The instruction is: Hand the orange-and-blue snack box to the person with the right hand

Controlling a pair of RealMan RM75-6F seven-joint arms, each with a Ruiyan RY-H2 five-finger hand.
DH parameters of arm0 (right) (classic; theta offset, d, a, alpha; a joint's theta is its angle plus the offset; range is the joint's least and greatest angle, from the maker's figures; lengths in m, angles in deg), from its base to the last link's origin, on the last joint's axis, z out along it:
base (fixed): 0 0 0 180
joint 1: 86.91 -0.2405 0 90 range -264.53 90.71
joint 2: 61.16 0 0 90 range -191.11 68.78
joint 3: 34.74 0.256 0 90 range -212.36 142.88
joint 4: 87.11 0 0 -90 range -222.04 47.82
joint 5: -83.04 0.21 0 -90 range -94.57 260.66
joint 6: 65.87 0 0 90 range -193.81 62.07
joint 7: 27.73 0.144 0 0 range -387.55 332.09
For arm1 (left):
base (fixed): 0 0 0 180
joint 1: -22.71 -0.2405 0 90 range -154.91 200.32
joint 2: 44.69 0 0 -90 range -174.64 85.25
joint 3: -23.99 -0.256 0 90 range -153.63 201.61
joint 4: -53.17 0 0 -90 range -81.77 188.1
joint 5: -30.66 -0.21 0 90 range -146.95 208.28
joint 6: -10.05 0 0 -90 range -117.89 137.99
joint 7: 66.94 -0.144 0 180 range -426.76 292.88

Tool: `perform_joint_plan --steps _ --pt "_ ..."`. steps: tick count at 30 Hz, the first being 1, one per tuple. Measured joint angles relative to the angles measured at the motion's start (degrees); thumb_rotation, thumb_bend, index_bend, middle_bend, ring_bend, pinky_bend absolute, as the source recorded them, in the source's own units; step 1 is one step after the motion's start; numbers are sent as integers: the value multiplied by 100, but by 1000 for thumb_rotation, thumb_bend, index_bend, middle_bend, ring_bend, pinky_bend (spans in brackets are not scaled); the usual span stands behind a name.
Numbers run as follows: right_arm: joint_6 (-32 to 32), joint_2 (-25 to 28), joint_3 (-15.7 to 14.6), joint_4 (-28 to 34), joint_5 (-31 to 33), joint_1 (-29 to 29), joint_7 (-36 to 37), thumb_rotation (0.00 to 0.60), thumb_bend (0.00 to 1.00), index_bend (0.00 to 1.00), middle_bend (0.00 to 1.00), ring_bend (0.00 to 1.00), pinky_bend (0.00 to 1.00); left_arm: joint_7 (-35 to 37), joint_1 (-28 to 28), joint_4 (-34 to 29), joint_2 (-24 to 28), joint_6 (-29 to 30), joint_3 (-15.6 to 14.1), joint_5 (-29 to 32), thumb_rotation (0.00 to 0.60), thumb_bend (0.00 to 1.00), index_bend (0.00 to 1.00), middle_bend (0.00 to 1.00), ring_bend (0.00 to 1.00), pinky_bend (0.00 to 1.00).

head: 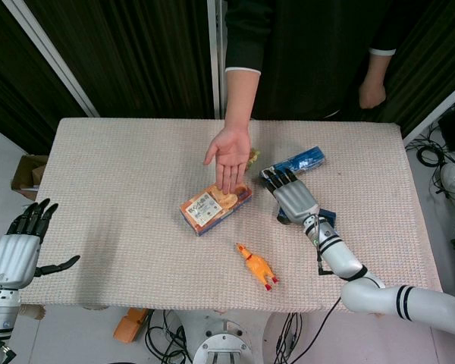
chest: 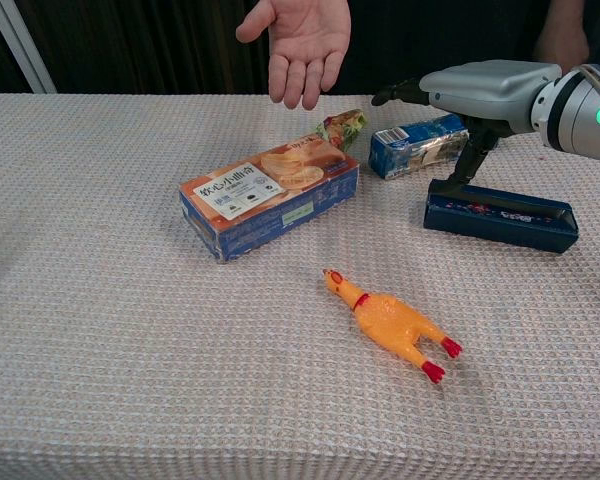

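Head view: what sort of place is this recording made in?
Probably a robotics lab or demo room: a cloth-covered table in front of dark curtains, loose cables on the floor, and a person's open hand waiting above the snack box.

Orange-and-blue snack box (head: 215, 208) flat mid-table

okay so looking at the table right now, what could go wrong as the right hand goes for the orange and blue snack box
The right hand hangs above the dark blue box, apart from the snack box; swinging across, it might clip the small blue packet. The person's open palm hovers just over the snack box's far end, so it could be bumped.
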Motion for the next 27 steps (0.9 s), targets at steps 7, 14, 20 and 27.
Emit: perform_joint_plan --steps 7,14,20,27 --pt "54 36 -103 28 -16 -65 69 600 103 0 0 0 0 -56 -4 22 -52 -16 -18 -23 322 16 57 28 36 186" --pt "-67 -105 -145 -86 21 -252 88 600 103 0 0 0 0 -97 43 3 -57 -60 31 4 323 17 57 28 36 186" --pt "-224 -569 -159 -463 101 -499 90 600 100 0 0 0 0 10 51 118 -79 -139 18 63 323 17 57 28 36 186" --pt "-338 -1284 -85 -1293 -36 -806 311 600 138 0 0 0 0 205 29 261 -65 -132 14 82 322 17 57 28 36 186"
